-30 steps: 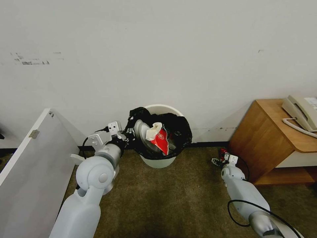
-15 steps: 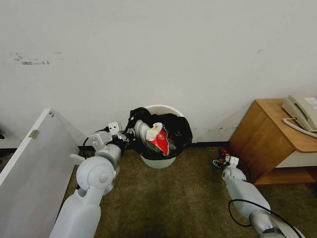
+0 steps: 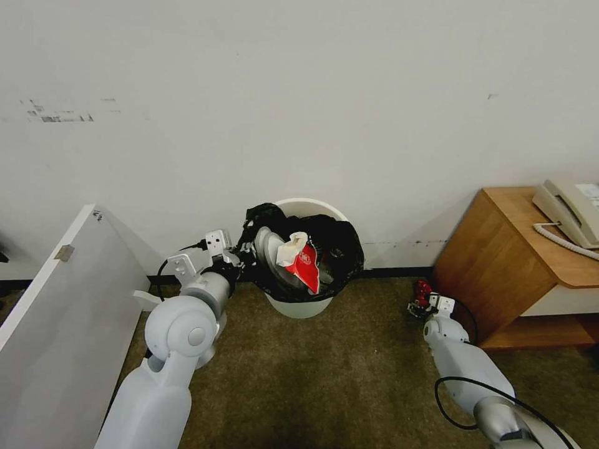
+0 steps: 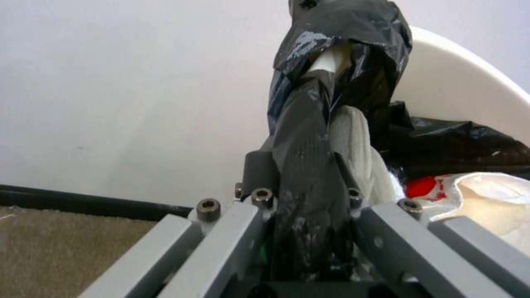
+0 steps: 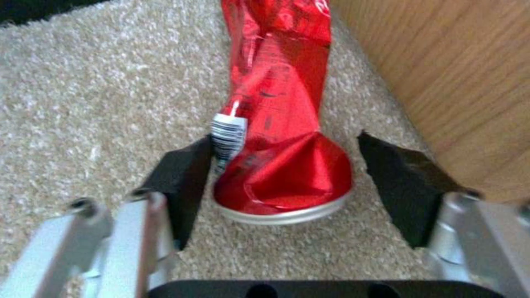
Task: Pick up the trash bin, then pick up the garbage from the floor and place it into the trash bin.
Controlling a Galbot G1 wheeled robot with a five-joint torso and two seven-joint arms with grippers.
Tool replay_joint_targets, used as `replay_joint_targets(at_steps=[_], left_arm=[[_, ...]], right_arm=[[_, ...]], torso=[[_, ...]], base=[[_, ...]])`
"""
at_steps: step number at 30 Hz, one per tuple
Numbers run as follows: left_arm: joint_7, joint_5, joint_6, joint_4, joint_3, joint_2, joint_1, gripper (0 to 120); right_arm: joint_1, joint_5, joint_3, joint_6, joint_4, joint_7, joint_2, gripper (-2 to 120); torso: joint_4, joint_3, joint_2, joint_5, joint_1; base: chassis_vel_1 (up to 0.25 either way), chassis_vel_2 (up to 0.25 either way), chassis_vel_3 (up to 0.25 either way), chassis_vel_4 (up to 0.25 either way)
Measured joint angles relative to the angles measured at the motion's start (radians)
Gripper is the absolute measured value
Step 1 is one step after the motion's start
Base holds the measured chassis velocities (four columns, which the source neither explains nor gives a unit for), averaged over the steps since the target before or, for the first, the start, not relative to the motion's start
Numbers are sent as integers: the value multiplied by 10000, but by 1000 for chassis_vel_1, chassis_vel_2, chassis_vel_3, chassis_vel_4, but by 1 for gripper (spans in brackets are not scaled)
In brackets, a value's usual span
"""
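Bin: trash bin [image 3: 298, 305], round white plastic, smooth wall, lined w/ crinkled glossy black bag [image 3: 340, 249] folded over the rim. It sits against the wall on the carpet, between my two arms.
Bin contents: red packet [image 3: 306, 265] w/ a pale crumpled wad on top, plus a white slipper [image 3: 267, 244], all lying below the rim.
My left gripper: left gripper [image 4: 304, 207] clamped on the bin's rim thru the bag; in the left wrist view, black film is bunched tight between my grey metal fingers [image 4: 221, 231].
My right gripper: right gripper [image 5: 287, 174] low at the floor by the cabinet, jaws spread wide, one black pad either side of the can; one pad is just beside the barcode label, the other is apart from the can.
Garbage: red can [image 5: 281, 140], crushed and twisted metal, silver rim at its base, lying on the carpet just beside the cabinet.
Floor: carpet [image 3: 349, 374], olive, nubby loop pile per the right wrist view.
Cabinet: wood cabinet [image 3: 499, 262], smooth grain, w/ a beige telephone [image 3: 571, 212] on top.
Left side: white panel [image 3: 56, 324], flat, leaning.
Head view vs wrist: from the head, the can is a small red speck; its creases and label read from the right wrist.
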Motion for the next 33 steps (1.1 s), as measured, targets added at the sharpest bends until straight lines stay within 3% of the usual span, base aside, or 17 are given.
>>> replay_joint_targets(at_steps=[1, 3, 12, 27, 33], left_arm=[[0, 0, 0, 0, 0, 0, 0, 4], [2, 4, -1, 0, -2, -4, -3, 4], [13, 21, -10, 22, -4, -4, -12, 4], [23, 45, -19, 29, -25, 23, -1, 4], [18, 21, -20, 29, -6, 14, -48, 4]], right_arm=[[0, 0, 0, 0, 0, 0, 0, 64], [5, -1, -1, 9, 8, -19, 8, 52], [-24, -8, 16, 41, 65, -48, -18, 39], [-505, -87, 31, 42, 766, 1, -197, 39], [-1674, -51, -23, -143, 2248, 103, -867, 39]], torso=[[0, 0, 0, 0, 0], [0, 0, 0, 0, -1], [0, 0, 0, 0, -1], [1, 0, 0, 0, -1], [-1, 0, 0, 0, -1]], base=[[0, 0, 0, 0], [0, 0, 0, 0], [0, 0, 0, 0], [0, 0, 0, 0], [0, 0, 0, 0]])
